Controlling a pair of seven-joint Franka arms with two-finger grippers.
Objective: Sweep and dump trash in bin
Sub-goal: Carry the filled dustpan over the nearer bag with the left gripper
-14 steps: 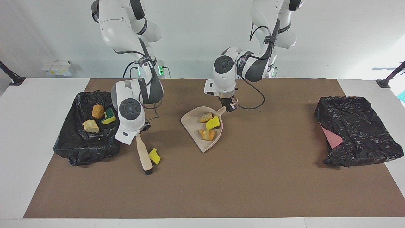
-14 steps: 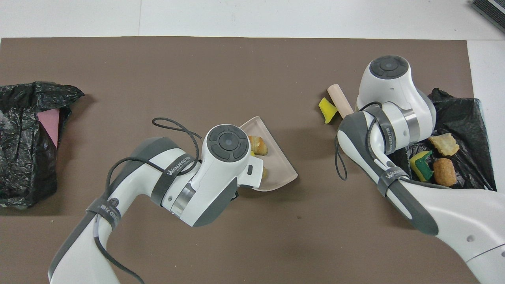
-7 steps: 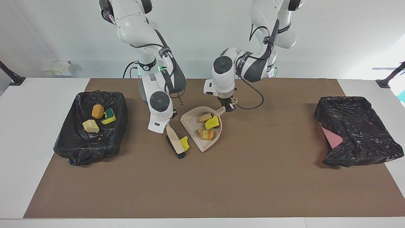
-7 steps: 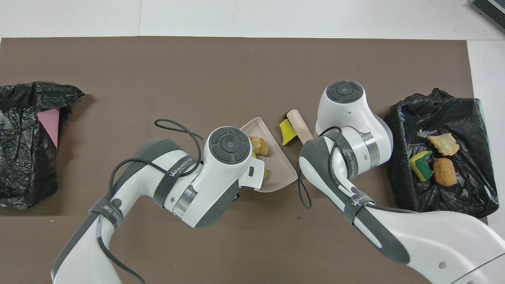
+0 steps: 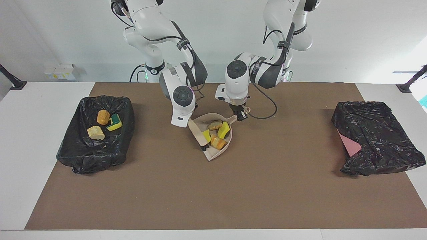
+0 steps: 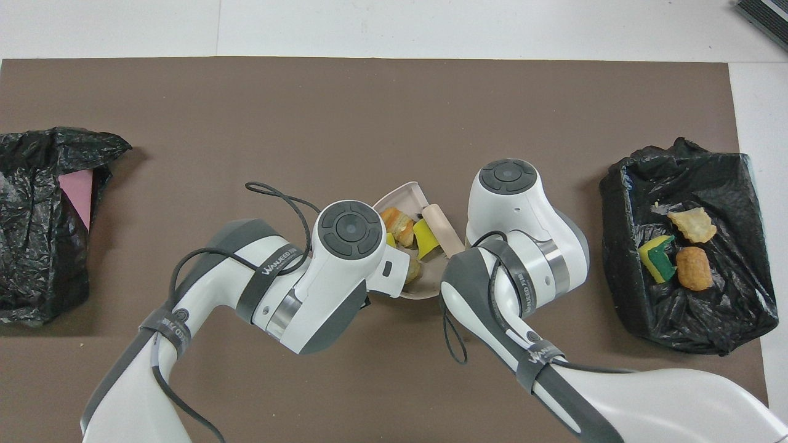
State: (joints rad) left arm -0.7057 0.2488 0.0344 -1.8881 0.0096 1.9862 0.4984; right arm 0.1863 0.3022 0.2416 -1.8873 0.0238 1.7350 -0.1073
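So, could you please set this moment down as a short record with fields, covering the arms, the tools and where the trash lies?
left gripper: at the dustpan handle, mid-table
right gripper: holds the brush, its head inside the dustpan
trash in dustpan: four scraps, yellow sponge bits and orange-beige chunks
bin with trash: black-lined, at the right arm's end
trash in bin: three scraps, an orange-brown lump, a pale chunk, a yellow-green sponge
second bin: black-lined, at the left arm's end, something pink showing inside
loose trash on mat: none visible
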